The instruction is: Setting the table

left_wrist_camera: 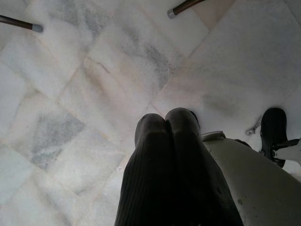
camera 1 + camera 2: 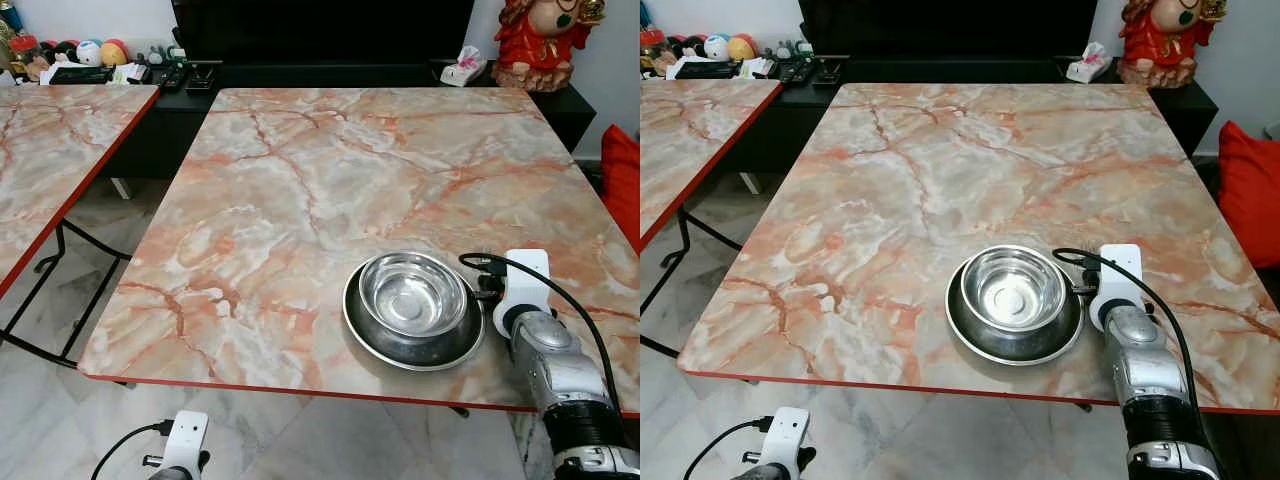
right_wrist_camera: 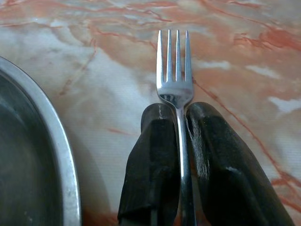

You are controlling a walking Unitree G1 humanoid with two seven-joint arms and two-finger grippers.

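the right gripper [image 3: 178, 122] is clamped on a fork [image 3: 175, 70], its two black fingers [image 3: 155, 155] pressed to either side of the fork's neck, just behind the tines. the fork's long axis runs straight out along the gripper's own line, tines leading and pointing away from the wrist, over the marble table [image 2: 300, 180]. the metal plate [image 2: 365, 335] lies just beside the fork on its left, with a steel bowl [image 2: 412, 292] sitting in it, and the plate's rim [image 3: 63, 155] runs nearly parallel to the fork's handle. so the fork is already lined up alongside the plate on its right, which looks like the spot it should be laid. the move ahead probably turns on lowering it flat without swinging it toward the rim. how high the tines sit above the tabletop is hard to judge; they may be close to touching.

the right arm [image 2: 555, 370] is plainly the nearer one, stretched over the table's near edge beside the plate. the left gripper [image 1: 167, 141] hangs idle below table height over the pale floor tiles [image 1: 84, 84], its fingers pressed together on nothing.
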